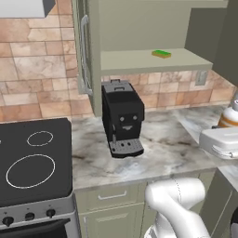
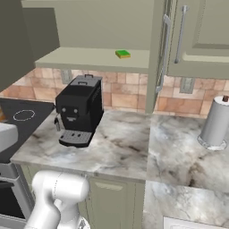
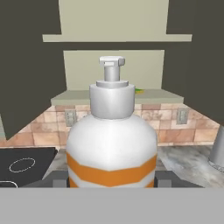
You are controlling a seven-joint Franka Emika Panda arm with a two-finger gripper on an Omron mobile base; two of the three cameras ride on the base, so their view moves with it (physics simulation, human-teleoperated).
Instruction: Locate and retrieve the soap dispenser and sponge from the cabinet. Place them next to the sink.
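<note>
The soap dispenser (image 3: 111, 144), white with orange bands and a pump top, stands upright and close up in the hand view. My gripper (image 3: 111, 180) is shut on it, a dark fingertip at each side of its base. In the left base view the dispenser (image 1: 230, 116) is held above the counter at the far right edge. The green sponge (image 1: 161, 54) lies on the inner shelf of the open sage-green cabinet (image 1: 153, 62), far from the gripper; it shows too as the sponge (image 2: 123, 54). A strip of the sink's white rim (image 2: 197, 222) peeks in at bottom right.
A black coffee machine (image 1: 122, 118) stands on the marble counter (image 1: 172, 153) under the shelf. The cabinet door (image 1: 84, 51) hangs open to its left. A black stove top (image 1: 32, 160) lies further left. A paper towel roll (image 2: 215, 123) stands at the right.
</note>
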